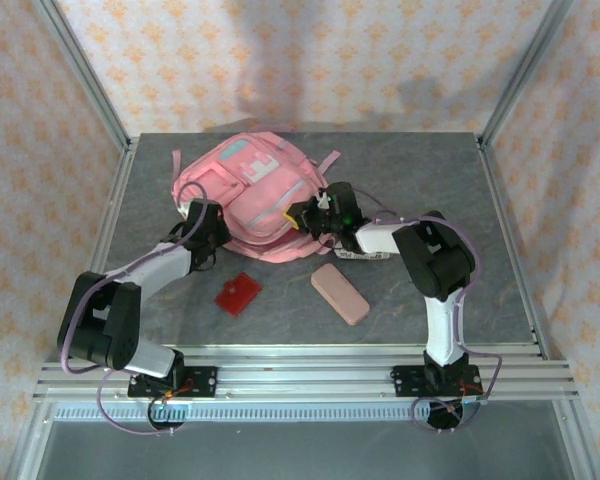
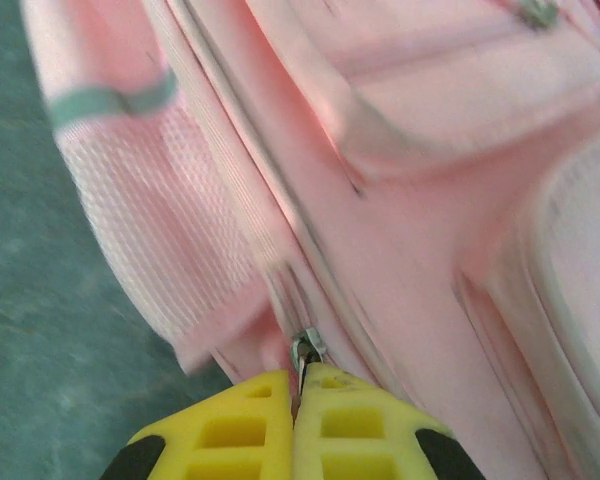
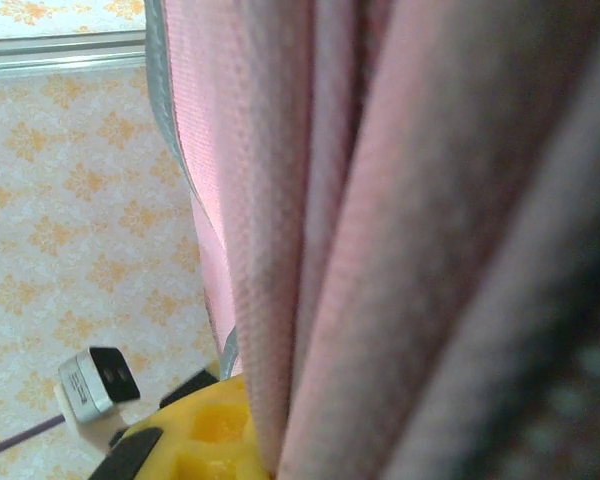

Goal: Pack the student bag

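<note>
The student bag [image 1: 255, 190] lies flat toward the rear middle of the grey desk [image 1: 410, 170], front pockets up, with an arm at each of its near corners. The left arm lies low from its base, elbow out to the left and forearm angled up and right, so that the left tool [image 1: 202, 222] meets the bag's near left edge. The right arm stands up from its base, bends at a high elbow and stretches left, bringing the right tool [image 1: 308, 214] to the bag's near right edge. The overhead view gives these poses but not the jaws. The left wrist camera shows the yellow fingers [image 2: 355, 425] pressed together with a small metal zip pull [image 2: 305, 348] pinched between their tips, beside a mesh side pocket [image 2: 150, 230] with a green band. In the right wrist camera, folds of pink fabric hang across the frame against one yellow finger [image 3: 205, 430]; the other finger is hidden, so I cannot tell whether that tool grips the cloth. On the desk in front of the bag lie a flat red item [image 1: 238, 293] and a pink pencil case [image 1: 340, 293], apart from each other.
</note>
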Available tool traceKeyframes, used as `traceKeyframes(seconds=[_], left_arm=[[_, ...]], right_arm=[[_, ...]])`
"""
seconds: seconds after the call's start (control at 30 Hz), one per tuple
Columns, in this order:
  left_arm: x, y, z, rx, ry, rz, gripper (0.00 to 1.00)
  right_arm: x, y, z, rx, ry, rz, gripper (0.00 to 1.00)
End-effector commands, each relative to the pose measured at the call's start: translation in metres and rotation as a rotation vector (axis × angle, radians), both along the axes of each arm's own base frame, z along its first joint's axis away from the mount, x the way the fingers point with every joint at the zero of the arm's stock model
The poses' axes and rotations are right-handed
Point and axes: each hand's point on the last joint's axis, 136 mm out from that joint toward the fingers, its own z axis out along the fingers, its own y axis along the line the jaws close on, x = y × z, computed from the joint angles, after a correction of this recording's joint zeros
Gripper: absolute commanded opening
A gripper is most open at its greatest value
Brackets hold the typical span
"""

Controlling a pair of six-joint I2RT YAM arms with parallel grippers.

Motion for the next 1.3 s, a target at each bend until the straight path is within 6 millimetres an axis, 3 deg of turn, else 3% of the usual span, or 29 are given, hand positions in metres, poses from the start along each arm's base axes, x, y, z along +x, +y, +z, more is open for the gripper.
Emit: traceKeyframes(seconds=[0.0,0.1,0.17,0.27,0.4,0.5,0.67,0.8,0.93,1.1,1.2,1.27], left_arm=[[-0.011,0.062,-0.010,0.140,0.087,0.180,0.09],[-0.007,0.071,-0.007,0.154,0.094,0.200,0.25],[-0.004,0.064,-0.004,0.126,0.087,0.166,0.35],[-0.002,0.039,0.008,0.094,0.050,0.070,0.48],[-0.005,-0.009,0.036,0.082,-0.021,-0.114,0.61],[-0.010,-0.048,0.054,0.046,-0.076,-0.264,0.66],[-0.023,-0.097,0.071,0.051,-0.154,-0.438,0.76],[-0.027,-0.121,0.073,0.143,-0.174,-0.510,0.78],[-0.020,-0.129,0.066,0.299,-0.153,-0.508,0.78],[0.000,-0.115,0.060,0.533,-0.129,-0.399,0.79],[0.012,-0.102,0.071,0.618,-0.164,-0.290,0.77],[0.020,-0.099,0.080,0.651,-0.186,-0.253,0.69]], right_arm=[[0.010,-0.007,0.040,0.053,-0.106,-0.024,0.00],[0.010,-0.006,0.042,0.057,-0.105,-0.015,0.00],[0.011,-0.003,0.043,0.060,-0.108,-0.001,0.00],[0.013,0.004,0.051,0.058,-0.122,0.032,0.02],[0.017,0.012,0.067,0.060,-0.162,0.072,0.25],[0.020,0.017,0.084,0.076,-0.198,0.093,0.32],[0.023,0.023,0.107,0.100,-0.240,0.118,0.36],[0.021,0.024,0.118,0.123,-0.252,0.129,0.36],[0.017,0.024,0.126,0.149,-0.257,0.133,0.36],[0.010,0.026,0.133,0.171,-0.262,0.146,0.36],[0.005,0.028,0.136,0.178,-0.267,0.159,0.36],[0.001,0.028,0.135,0.179,-0.265,0.167,0.36]])
